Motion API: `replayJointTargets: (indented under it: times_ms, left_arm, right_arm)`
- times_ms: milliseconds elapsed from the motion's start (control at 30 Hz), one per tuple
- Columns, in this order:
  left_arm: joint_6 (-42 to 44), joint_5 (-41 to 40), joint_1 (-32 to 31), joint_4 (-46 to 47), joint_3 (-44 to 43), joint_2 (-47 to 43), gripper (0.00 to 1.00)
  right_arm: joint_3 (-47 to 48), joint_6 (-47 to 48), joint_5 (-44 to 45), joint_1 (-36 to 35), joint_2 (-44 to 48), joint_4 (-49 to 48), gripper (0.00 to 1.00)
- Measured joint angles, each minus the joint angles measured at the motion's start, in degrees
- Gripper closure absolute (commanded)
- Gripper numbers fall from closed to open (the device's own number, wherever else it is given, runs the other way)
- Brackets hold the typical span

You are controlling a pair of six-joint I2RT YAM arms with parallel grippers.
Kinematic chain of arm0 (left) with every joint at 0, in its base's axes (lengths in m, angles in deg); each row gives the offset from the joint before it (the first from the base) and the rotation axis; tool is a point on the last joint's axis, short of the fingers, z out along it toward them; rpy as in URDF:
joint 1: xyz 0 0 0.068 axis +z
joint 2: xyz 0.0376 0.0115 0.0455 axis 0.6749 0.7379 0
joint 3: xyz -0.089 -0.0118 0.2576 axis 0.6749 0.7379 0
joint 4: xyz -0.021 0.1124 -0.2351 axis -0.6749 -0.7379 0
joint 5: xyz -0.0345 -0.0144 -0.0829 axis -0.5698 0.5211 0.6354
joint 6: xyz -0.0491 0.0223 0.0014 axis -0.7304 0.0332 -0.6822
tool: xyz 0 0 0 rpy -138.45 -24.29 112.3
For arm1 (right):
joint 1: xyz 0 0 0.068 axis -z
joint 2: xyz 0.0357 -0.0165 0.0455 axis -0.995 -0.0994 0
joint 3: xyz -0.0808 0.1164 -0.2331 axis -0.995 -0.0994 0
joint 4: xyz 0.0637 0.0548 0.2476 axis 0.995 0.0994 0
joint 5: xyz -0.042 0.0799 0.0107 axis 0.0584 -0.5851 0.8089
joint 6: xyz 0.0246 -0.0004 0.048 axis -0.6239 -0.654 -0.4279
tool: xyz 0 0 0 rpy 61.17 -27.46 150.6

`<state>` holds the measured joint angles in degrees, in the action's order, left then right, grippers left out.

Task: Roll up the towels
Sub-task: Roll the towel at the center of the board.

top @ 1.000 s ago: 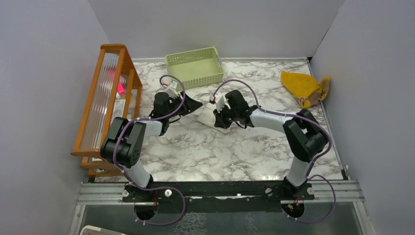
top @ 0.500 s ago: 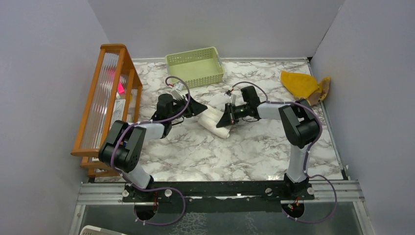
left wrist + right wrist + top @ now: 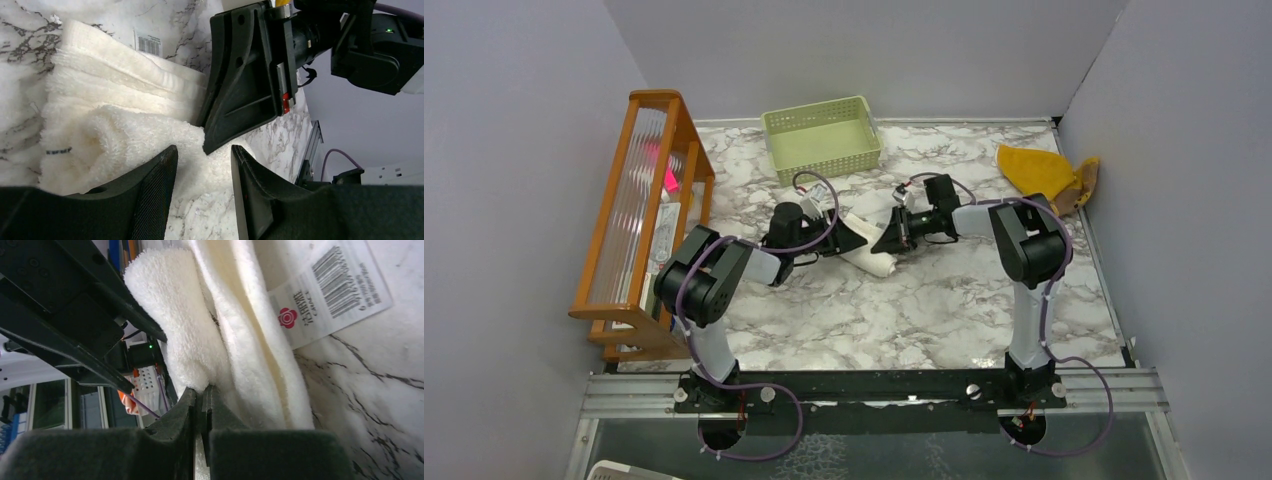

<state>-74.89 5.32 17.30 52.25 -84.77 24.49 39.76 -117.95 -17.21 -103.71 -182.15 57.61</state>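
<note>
The cream-white towel (image 3: 873,262) lies part-rolled at the centre of the top view on the marble-pattern table (image 3: 904,320), between the two grippers. The mustard-yellow towel (image 3: 1044,178) lies crumpled at the upper right, well apart and not yet rolled. The right gripper (image 3: 200,390) has its fingers pressed together on a fold of the cream-white towel. The left gripper (image 3: 203,152) is spread, its tips at the towel's fluffy edge, gripping nothing. To complete the roll, hold the pinched fold taut, turn both ends at an equal rate, and align the layers so the cylinder neither cones nor slackens. Guard against fingertip collision, since the grippers are nearly touching. Tuck the barcode label (image 3: 332,292) inward. In the top view the arms cover most of the towel, so the number of turns cannot be determined. The right wrist view crops the towel's ends. How thick a layer the right fingers hold is not visible.
</note>
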Motion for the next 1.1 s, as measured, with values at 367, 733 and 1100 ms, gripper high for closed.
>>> replayJointTargets:
  times_ms: [367, 733, 1100]
  left_arm:
    - [0.3, -1.8, -0.1, 4.7, -7.0, 10.0, 0.54]
    - [0.3, -4.6, -0.1, 4.2, -7.5, 10.6, 0.54]
    - [0.3, -4.6, -0.1, 3.6, -8.2, 10.8, 0.54]
  right_arm:
    - [-4.3, 3.2, 8.3, 0.4, 7.7, -0.6, 0.31]
    - [-28.0, 30.9, 36.7, -14.2, 40.3, -21.3, 0.11]
    - [-25.8, 54.3, 52.5, -26.1, 28.9, -20.5, 0.23]
